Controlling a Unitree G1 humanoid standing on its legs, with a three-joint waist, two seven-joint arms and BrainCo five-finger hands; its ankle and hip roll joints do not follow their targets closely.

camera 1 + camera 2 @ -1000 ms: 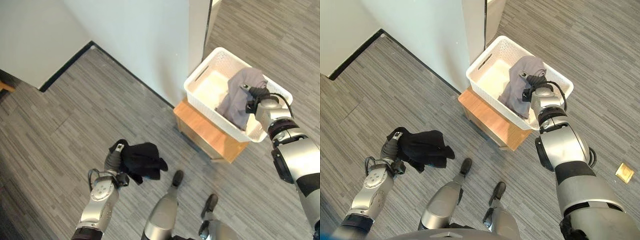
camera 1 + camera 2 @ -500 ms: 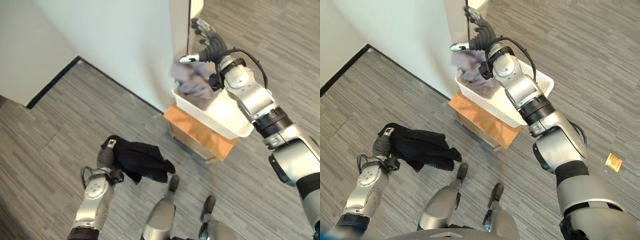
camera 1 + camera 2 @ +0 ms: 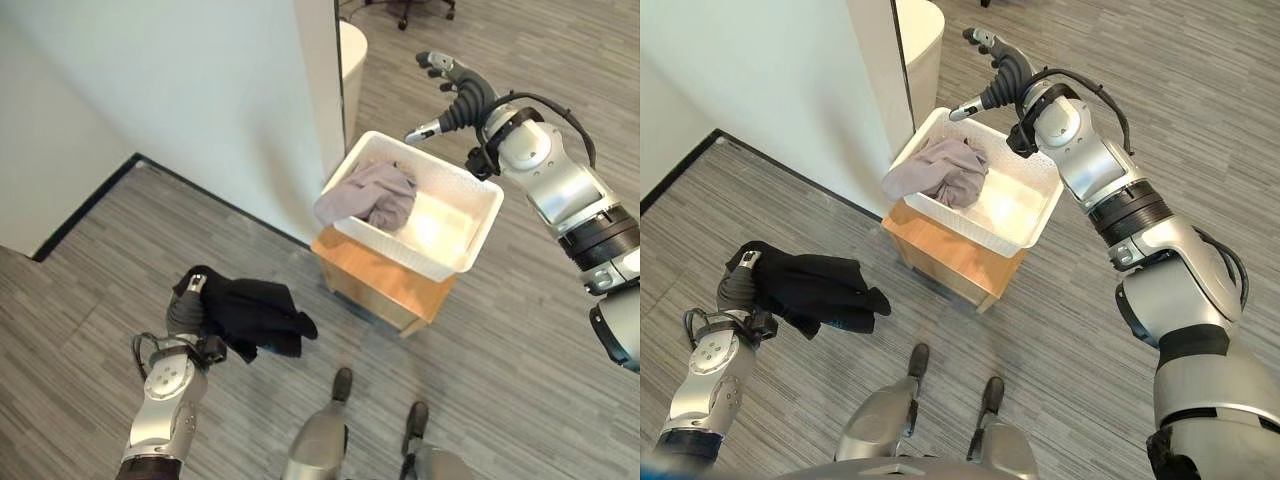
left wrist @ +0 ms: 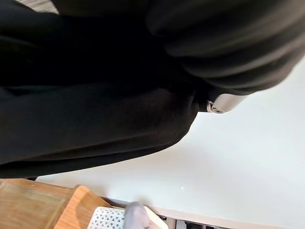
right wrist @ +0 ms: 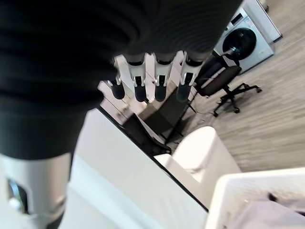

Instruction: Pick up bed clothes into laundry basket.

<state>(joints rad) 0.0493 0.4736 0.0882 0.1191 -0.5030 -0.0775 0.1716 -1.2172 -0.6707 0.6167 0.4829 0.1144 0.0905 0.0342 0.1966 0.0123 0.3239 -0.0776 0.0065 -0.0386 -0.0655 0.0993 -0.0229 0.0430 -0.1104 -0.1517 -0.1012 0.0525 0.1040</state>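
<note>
Grey garment [image 3: 368, 193] in basket [image 3: 470, 215], right hand [image 3: 462, 92] released, left hand [image 3: 186, 312] seemingly grasping black garment [image 3: 255, 315]

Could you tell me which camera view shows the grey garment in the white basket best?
The left eye view: the grey garment lies whole in the white basket, draped over its near corner. The right eye view shows the same from slightly aside. The right wrist view catches a grey scrap at its edge, and the left wrist view a small grey bit by the basket's corner.

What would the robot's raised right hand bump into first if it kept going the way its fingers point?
Probably nothing nearby. The right hand is open above the basket's far edge, fingers aimed past it toward a white rounded seat and office chair; depth is unclear.
</note>
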